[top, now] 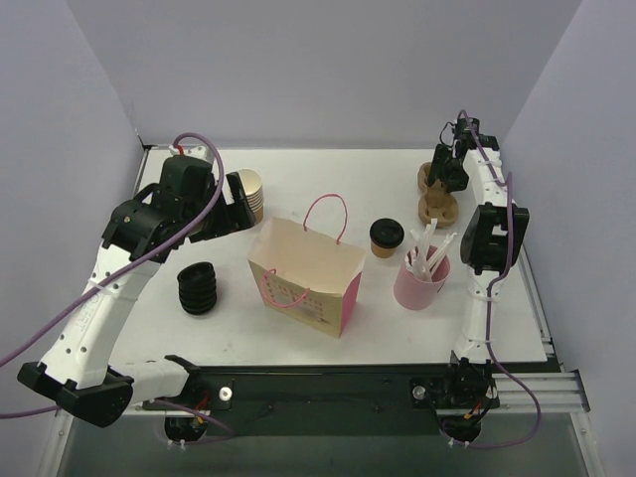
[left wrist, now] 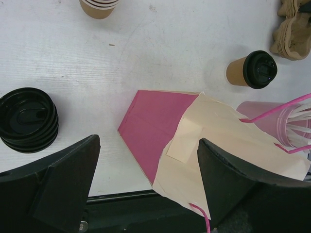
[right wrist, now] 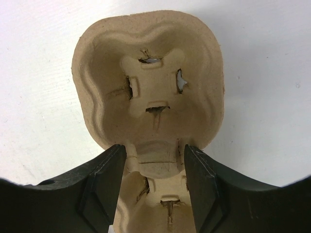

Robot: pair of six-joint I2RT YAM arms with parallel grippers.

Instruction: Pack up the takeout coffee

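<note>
- The takeout coffee (top: 386, 237), a tan paper cup with a black lid, stood upright on the white table (top: 298, 174), right of centre in the top view.
- It sat between the paper bag (top: 306, 273) at its lower left and the pink cup of white straws (top: 422, 278) at its lower right, touching neither.
- The bag stood open-mouthed at mid-frame with one pink handle up and the other hanging down its front.
- The left gripper (left wrist: 148, 150) hung with its jaws spread wide and nothing between them. In its wrist view the bag lay below.
- A stack of black lids (top: 199, 288) sat at centre left, and a stack of lidless paper cups (top: 250, 194) at upper left.
- The right gripper (right wrist: 154, 155), at upper right in the top view, straddled the narrow waist of a pulp cup carrier (right wrist: 148, 77). Its fingers sat close on either side, but I could not tell whether they pinched it.
</note>
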